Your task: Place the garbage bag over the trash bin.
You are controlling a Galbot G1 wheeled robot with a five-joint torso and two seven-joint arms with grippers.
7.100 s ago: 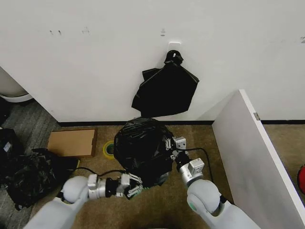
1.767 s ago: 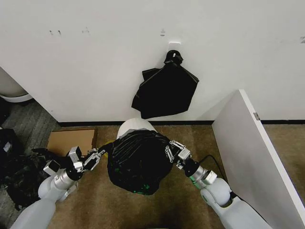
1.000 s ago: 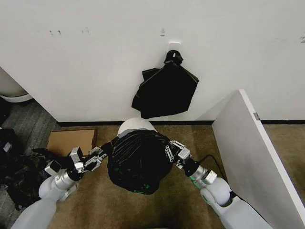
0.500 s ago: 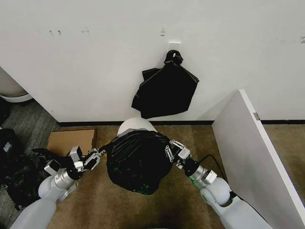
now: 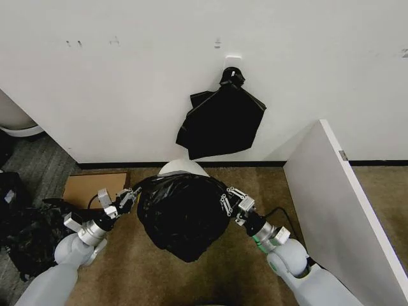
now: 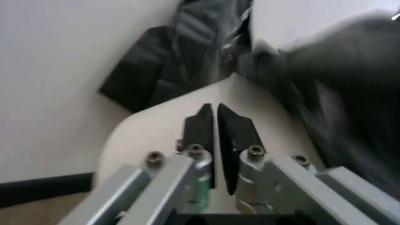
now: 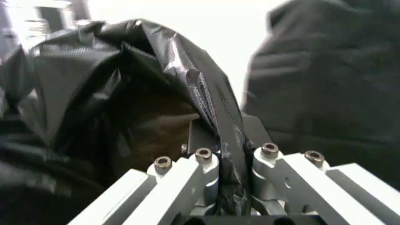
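Black garbage bag [image 5: 185,217] drapes your trash bin [image 5: 182,168]; your right gripper [image 5: 227,201] pinches its 3 o'clock edge, left gripper [image 5: 131,196], nearly shut and empty, is at 9.

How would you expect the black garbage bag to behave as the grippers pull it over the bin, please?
The garbage bag probably stays floppy: it sags in folds between the left gripper and right gripper. Its thin, crinkled film likely weighs little. The glossy surface may be slippery, so it could slide from the pinch.

garbage bag [image 5: 182,213] over trash bin [image 5: 183,168], box [image 5: 95,187] left
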